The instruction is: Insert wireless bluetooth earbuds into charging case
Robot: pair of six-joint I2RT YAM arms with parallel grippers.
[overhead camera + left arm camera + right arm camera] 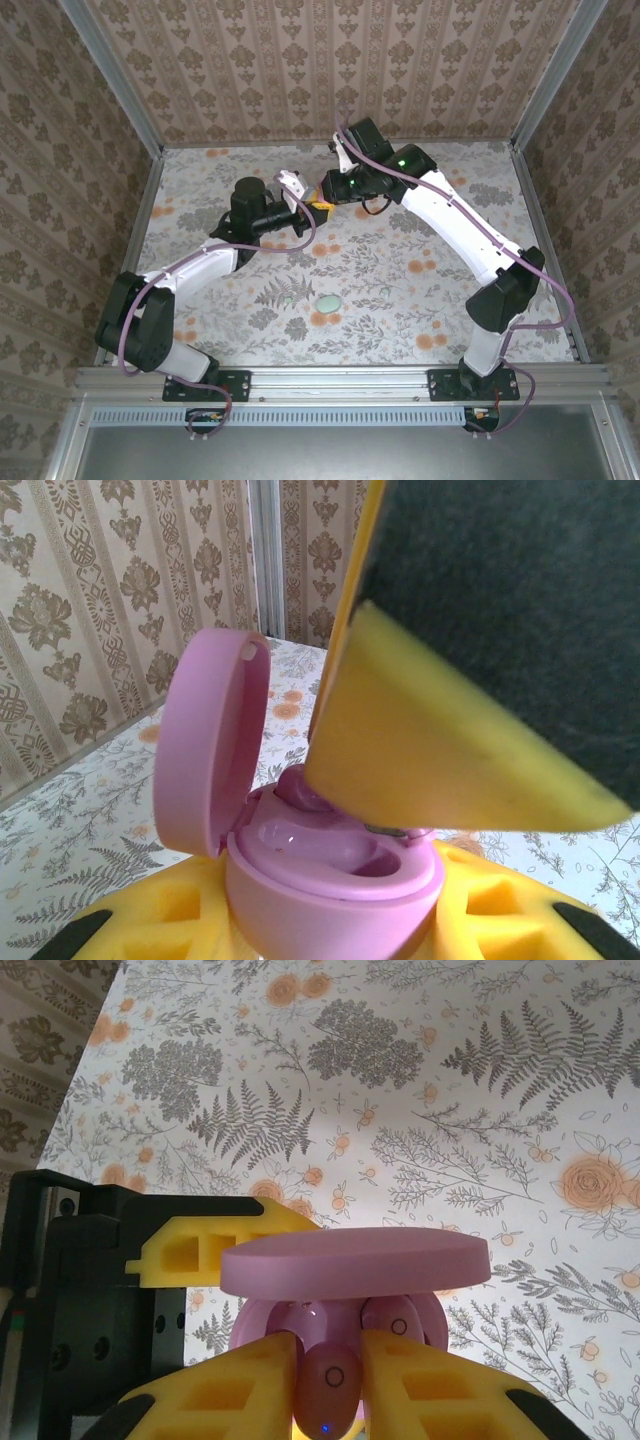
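Two grippers meet over the floral table, a little toward 12 o'clock from its middle in the top view. The left gripper has its yellow fingers closed on the base of the pink case, holding it upright. The case's lid stands open, raised at 9 o'clock of the base in the left wrist view. The right gripper is closed partway on the pink earbud, which sits between its two fingertips. In the right wrist view that bud is at the mouth of the case, just below the lid's edge. In the left wrist view one of the right gripper's fingers reaches in from 1 o'clock, and the other bud's rounded end shows at the far rim of the inner tray. Whether the held bud is fully seated cannot be told. One mint case lies on the table at 6 o'clock from the grippers, well apart from them.
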